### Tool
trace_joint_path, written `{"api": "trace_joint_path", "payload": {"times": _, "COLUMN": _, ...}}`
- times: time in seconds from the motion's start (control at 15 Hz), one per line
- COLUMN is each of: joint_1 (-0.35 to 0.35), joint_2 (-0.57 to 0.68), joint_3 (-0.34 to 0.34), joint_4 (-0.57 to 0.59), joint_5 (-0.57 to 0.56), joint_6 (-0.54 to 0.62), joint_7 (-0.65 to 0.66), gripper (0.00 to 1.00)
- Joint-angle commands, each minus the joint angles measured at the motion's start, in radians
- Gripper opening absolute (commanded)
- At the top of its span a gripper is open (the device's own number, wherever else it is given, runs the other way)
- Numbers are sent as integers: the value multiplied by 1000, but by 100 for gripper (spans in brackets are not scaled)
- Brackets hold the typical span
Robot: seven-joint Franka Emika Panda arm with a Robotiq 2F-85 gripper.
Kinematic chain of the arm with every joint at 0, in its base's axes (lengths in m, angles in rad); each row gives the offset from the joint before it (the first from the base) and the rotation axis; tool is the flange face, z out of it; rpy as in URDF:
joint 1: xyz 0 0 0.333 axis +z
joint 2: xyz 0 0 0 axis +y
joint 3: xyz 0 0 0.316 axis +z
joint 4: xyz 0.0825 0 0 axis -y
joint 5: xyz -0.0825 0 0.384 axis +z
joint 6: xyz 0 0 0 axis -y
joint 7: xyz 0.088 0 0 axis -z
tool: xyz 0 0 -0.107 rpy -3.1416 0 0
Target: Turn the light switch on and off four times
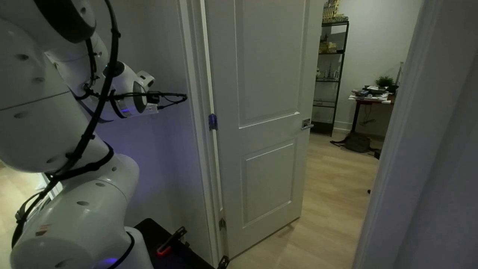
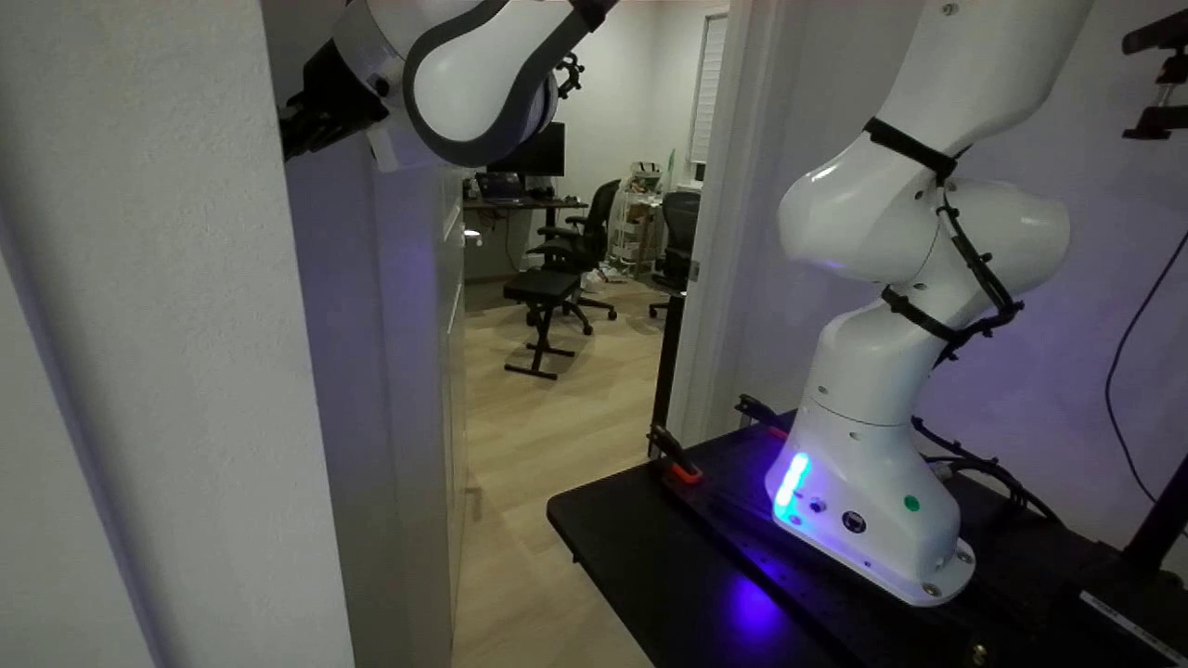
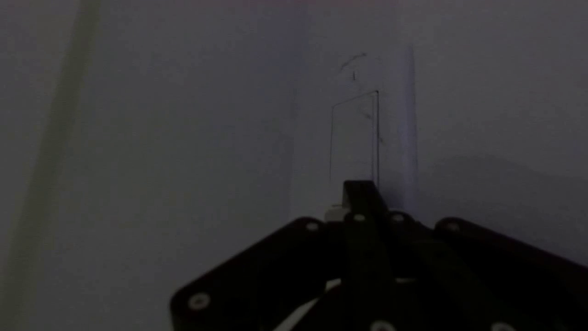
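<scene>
The light switch [image 3: 353,138] shows in the dark wrist view as a pale, thinly outlined upright rectangle on the wall. Its lower end is hidden behind my gripper. My gripper [image 3: 360,191] is black and shut, with its fingertips together and nothing seen between them. The tips overlap the bottom of the switch outline; I cannot tell whether they touch it. In an exterior view the gripper [image 2: 306,125] points at a wall recess, its tips partly cut off by the near wall edge. The switch does not show in either exterior view.
A white door [image 1: 269,130] stands open beside the arm, with a lever handle [image 1: 307,124]. A near wall [image 2: 195,325] borders the gripper's recess. The arm's base stands on a black table [image 2: 631,547] with clamps [image 2: 676,455]. A dark cable [image 1: 101,112] runs along the arm.
</scene>
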Motion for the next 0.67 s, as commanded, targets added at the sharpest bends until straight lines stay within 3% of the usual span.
{"api": "trace_joint_path", "payload": {"times": 0.0, "joint_1": -107, "joint_2": -28, "joint_3": 98, "joint_4": 32, "joint_5": 0, "joint_6": -29, "joint_7": 26, "gripper": 0}}
{"api": "trace_joint_path", "payload": {"times": 0.6, "joint_1": -243, "joint_2": -110, "joint_3": 209, "joint_4": 70, "joint_5": 14, "joint_6": -134, "joint_7": 24, "gripper": 0}}
